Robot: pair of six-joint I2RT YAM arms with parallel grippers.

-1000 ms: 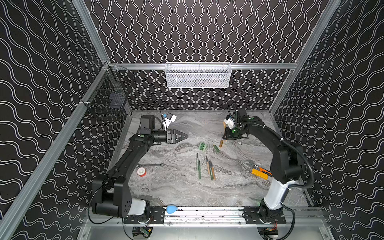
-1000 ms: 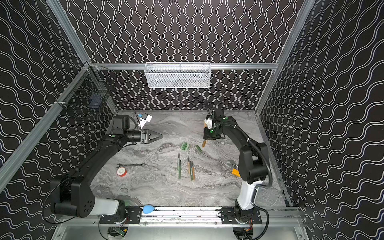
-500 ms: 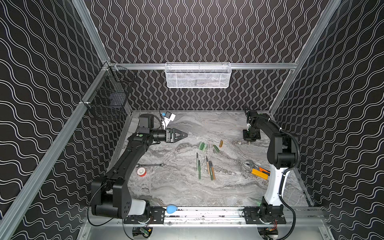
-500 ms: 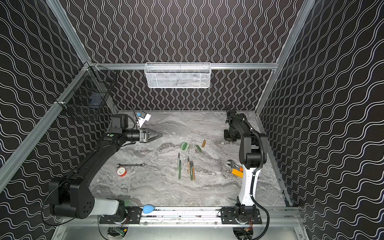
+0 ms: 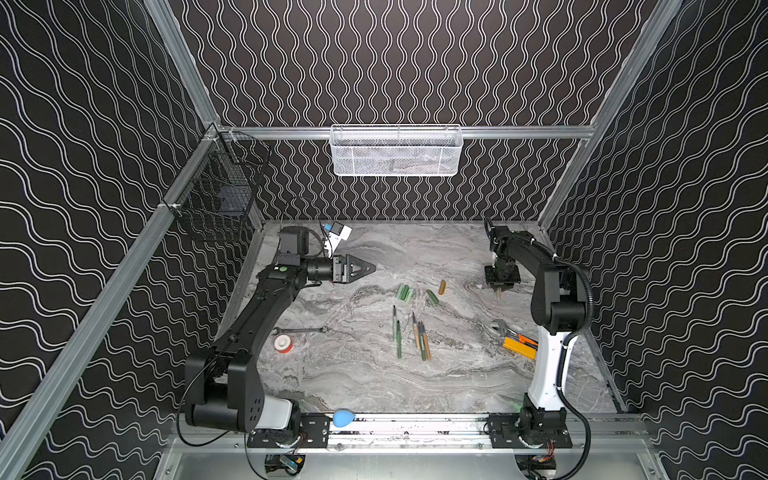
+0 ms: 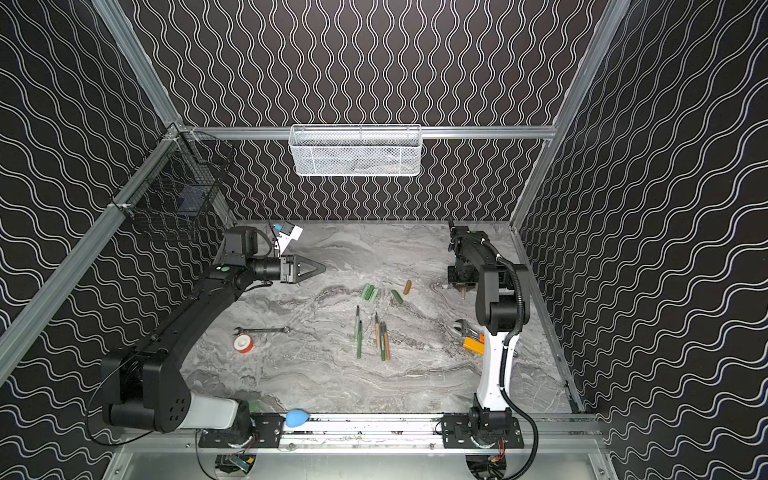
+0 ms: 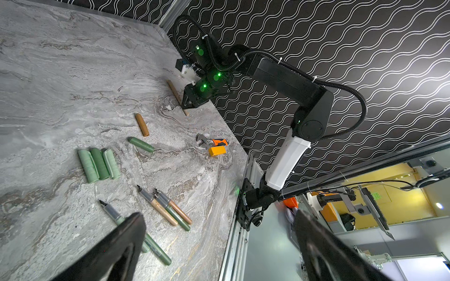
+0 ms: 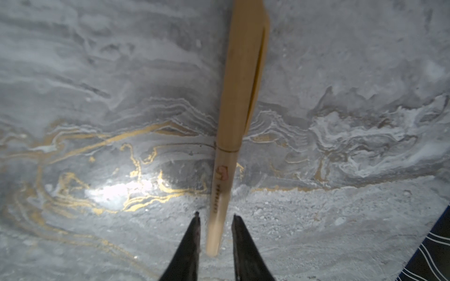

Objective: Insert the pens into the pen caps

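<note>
Having swung right of the loose tan cap (image 5: pixel 442 286), the right gripper (image 8: pixel 215 215) is spreading its jaws off the capped tan pen (image 8: pixel 239 85), leaving it lying there finished, while the left gripper (image 5: pixel 362 268) is hovering agape.

I'm driving a robotics lab test cell. Black wave-patterned panels (image 5: pixel 395 62) on an aluminium frame (image 5: pixel 519 132) box in a marble-look tabletop (image 5: pixel 374 386). The left arm (image 5: pixel 257 324) and right arm (image 5: pixel 548 365) are bolted to a front rail (image 5: pixel 415 424). Beyond it, the left wrist view shows a yellow-walled room (image 7: pixel 399 194) with equipment stands.
</note>
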